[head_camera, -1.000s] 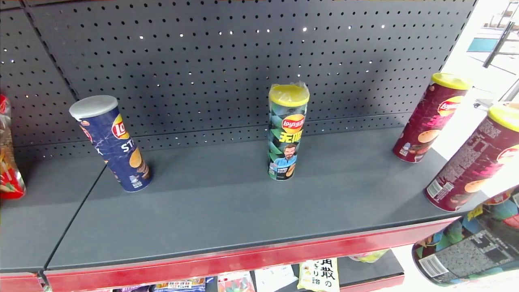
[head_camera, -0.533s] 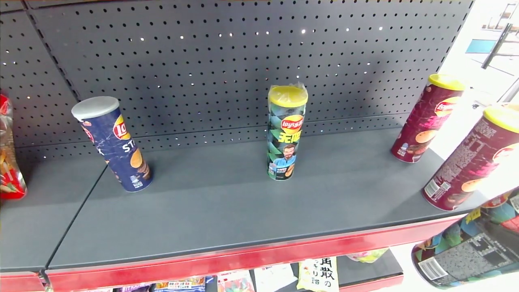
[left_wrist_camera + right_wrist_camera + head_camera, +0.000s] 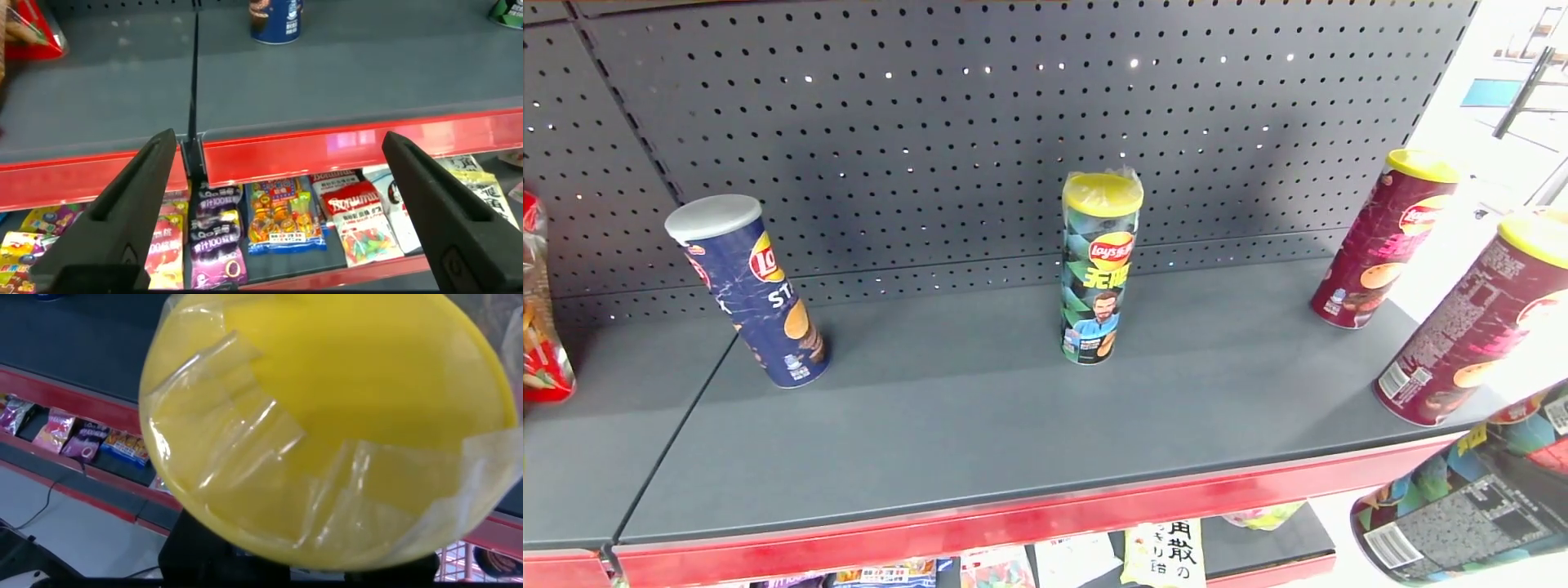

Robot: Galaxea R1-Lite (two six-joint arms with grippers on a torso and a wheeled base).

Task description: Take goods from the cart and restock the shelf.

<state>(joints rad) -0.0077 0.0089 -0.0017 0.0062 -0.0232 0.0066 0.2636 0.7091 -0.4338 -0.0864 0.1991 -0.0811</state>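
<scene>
Can (image 3: pixel 1462 506) clamped by right gripper (image 3: pixel 298 559) is held at four o'clock, to be stood upright on shelf (image 3: pixel 980 425); left gripper (image 3: pixel 279 137) spread wide

The head camera looks forward and down onto the dark grey metal shelf (image 3: pixel 980 425) and its red front rail (image 3: pixel 1013 523). The left wrist camera faces that rail, low and close. Both views share the blue cylindrical crisp can (image 3: pixel 756 294), at 9 o'clock in the head view. The right wrist camera sits very near the yellow plastic lid (image 3: pixel 327 425) of the multicoloured cylindrical crisp can (image 3: pixel 1462 514), at 4 o'clock there.
</scene>
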